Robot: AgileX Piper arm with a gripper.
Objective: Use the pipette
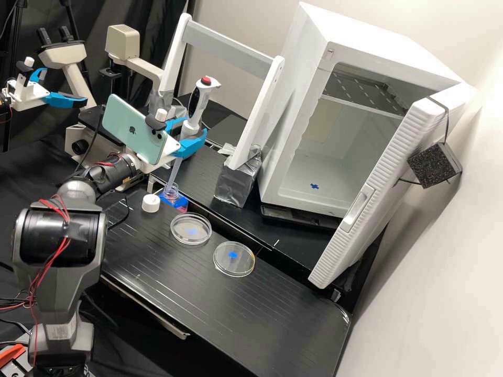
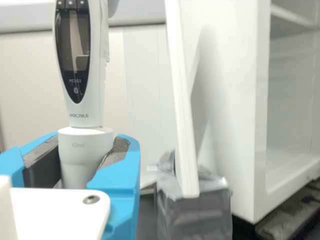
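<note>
My gripper (image 1: 193, 132), jaws clamped on the body of the pipette (image 1: 199, 107), which stands roughly upright between them. The red button (image 1: 206, 81) lies above my jaws; the slender lower end (image 1: 175, 170) points down beneath them into the mouth of the open bottle (image 1: 170, 194). Near the bottle, below my jaws: a white cap (image 1: 151, 203) and two round dishes (image 1: 198, 238). To my jaws' right: a white cabinet (image 1: 295, 131), door open.

The high view looks forward and down on the tabletop (image 1: 209, 293) from farther away; the wrist view looks almost level, close behind the hand (image 1: 192, 137). Both share the pipette (image 1: 200, 102) and white cabinet (image 1: 361, 39).
</note>
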